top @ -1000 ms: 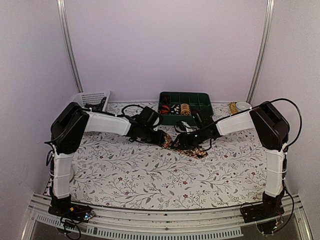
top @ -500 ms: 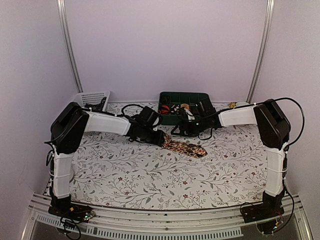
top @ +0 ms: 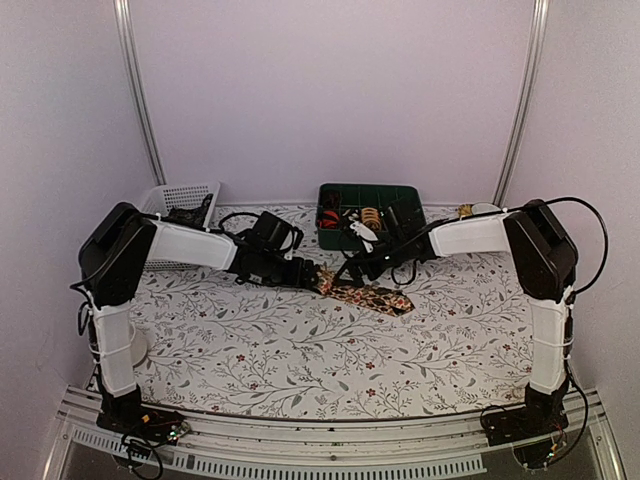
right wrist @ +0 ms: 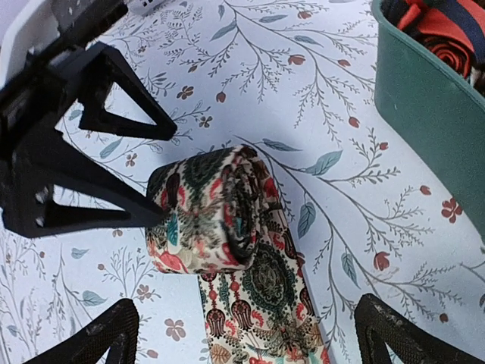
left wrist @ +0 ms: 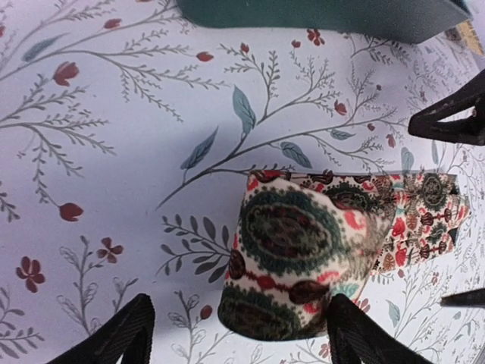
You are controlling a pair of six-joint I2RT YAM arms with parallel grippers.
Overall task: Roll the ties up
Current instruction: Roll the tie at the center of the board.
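Part-rolled tie, tail lying flat

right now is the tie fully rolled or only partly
Partly rolled: one end of the tie is wound into a coil, and the rest trails out flat.

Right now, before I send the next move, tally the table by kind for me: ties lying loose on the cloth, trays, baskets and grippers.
Loose ties: 1, the part-rolled floral tie
Trays: 1, the green tray
Baskets: 1, the white mesh basket
Grippers: 2, the left gripper and the right gripper, both open
Total: 5
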